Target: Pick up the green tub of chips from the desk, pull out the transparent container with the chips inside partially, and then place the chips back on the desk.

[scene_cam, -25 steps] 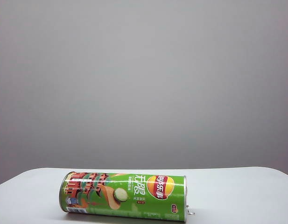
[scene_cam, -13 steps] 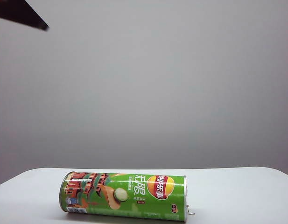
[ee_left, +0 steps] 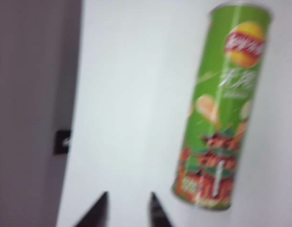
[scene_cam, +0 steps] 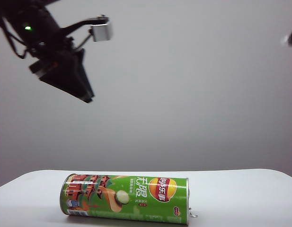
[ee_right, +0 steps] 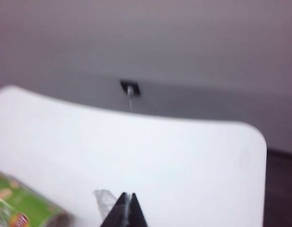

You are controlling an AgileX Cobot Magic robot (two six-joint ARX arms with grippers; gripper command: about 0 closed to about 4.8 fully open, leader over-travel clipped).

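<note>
At the near edge of the desk (scene_cam: 240,189) lies the green tub of chips (scene_cam: 127,198), flat on its side, with its silver rims at both ends. It looks light, since chips weigh little, and its wall looks stiff but thin, so a hard squeeze could dent it. Its round, shiny skin may be slippery, and it could roll away if it gets a push from the side. The best place to take hold seems to be the middle of the long body, with one finger on each side of the round. The chips inside would break easily, so a gentle grip is wise. The see-through tray and the chips are not visible; they seem to be inside the tub. Higher up and farther back, the left gripper (ee_left: 128,208) hangs in the air above the desk, well apart from the tub; its two dark fingers stand a narrow way apart and hold nothing. The right gripper (ee_right: 128,208) is also up in the air, its fingers pressed together, holding a thin, pale piece.
</note>
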